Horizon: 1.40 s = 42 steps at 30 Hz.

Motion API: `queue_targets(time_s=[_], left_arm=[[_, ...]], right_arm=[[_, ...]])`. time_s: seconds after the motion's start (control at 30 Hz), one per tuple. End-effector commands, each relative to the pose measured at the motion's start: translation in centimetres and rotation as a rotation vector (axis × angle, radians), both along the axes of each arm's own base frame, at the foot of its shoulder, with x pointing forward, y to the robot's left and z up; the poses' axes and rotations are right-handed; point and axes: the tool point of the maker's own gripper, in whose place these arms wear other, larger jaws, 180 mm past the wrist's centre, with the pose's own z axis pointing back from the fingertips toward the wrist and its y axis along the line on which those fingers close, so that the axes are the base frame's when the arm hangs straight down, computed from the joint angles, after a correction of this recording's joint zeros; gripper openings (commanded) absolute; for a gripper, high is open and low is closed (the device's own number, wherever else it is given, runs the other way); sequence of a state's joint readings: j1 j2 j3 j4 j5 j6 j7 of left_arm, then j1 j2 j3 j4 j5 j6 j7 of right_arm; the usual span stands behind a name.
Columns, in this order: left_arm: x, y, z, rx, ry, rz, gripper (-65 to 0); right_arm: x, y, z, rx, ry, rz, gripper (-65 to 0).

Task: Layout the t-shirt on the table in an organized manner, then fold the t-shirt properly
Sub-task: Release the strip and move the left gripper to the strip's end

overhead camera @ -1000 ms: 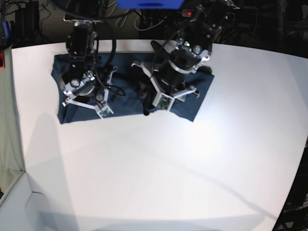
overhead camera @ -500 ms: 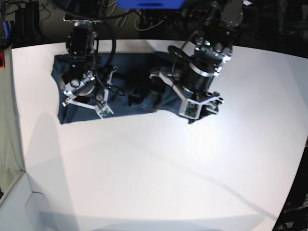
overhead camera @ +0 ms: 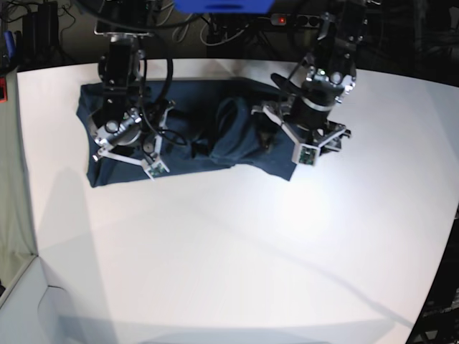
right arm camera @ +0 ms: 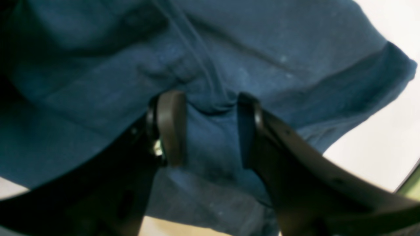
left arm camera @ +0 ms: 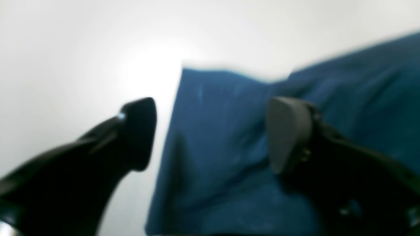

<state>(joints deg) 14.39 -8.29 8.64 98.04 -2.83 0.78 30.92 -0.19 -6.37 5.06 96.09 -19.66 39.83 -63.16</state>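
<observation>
Navy t-shirt (overhead camera: 193,136) lies bunched along the upper left of the white desk (overhead camera: 237,265), right pincer (right arm camera: 205,127) part open and empty over it, left pincer (left arm camera: 210,134) wide and empty over its edge; spreading comes next.

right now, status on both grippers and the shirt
Left gripper open over the t-shirt edge, holding nothing. Right gripper part open, holding nothing. Shirt bunched at the table's upper left. Nothing in the way.

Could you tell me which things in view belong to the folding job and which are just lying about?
Job:
t-shirt
table
left gripper, open
right gripper, part open over the shirt

Lying about:
cables behind the table
</observation>
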Motion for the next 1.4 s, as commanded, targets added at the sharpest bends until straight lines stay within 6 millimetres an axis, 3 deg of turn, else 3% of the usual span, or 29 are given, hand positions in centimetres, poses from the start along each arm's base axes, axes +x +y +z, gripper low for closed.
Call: queue_targets(time_s=[0.0, 0.17, 0.27, 0.43, 0.7, 1.0, 1.13, 1.37], left_arm=[[0.4, 0.4, 0.0, 0.003, -0.016, 0.008, -23.1], [0.1, 4.2, -2.7, 0.036, 0.055, 0.113, -25.1], [-0.5, 6.6, -3.2, 0.052, 0.070, 0.174, -25.1], [-1.2, 8.4, -3.2, 0.064, 0.076, 0.221, -25.1], [-1.1, 8.3, -3.1, 0.061, 0.074, 0.219, -25.1], [-1.1, 8.4, -3.1, 0.062, 0.072, 0.221, -25.1], [-1.1, 8.4, -3.1, 0.062, 0.074, 0.221, -25.1], [-1.2, 8.2, -3.2, 0.061, 0.076, 0.218, -25.1]], right_arm=[[0.9, 0.2, 0.8, 0.004, -0.035, 0.007, -38.1], [1.0, -0.6, 0.9, -0.013, -0.038, 0.008, -38.1], [1.6, -1.5, 1.4, -0.035, -0.055, 0.007, -38.1], [2.2, -1.9, 1.9, -0.046, -0.066, 0.005, -38.0], [2.7, -1.7, 2.5, -0.042, -0.085, 0.004, -37.9], [2.9, -2.4, 6.3, -0.074, -0.182, -0.028, -37.6], [2.2, -3.9, 6.3, -0.137, -0.102, -0.076, -37.6], [1.8, -4.3, 5.8, -0.144, -0.063, -0.095, -37.5]])
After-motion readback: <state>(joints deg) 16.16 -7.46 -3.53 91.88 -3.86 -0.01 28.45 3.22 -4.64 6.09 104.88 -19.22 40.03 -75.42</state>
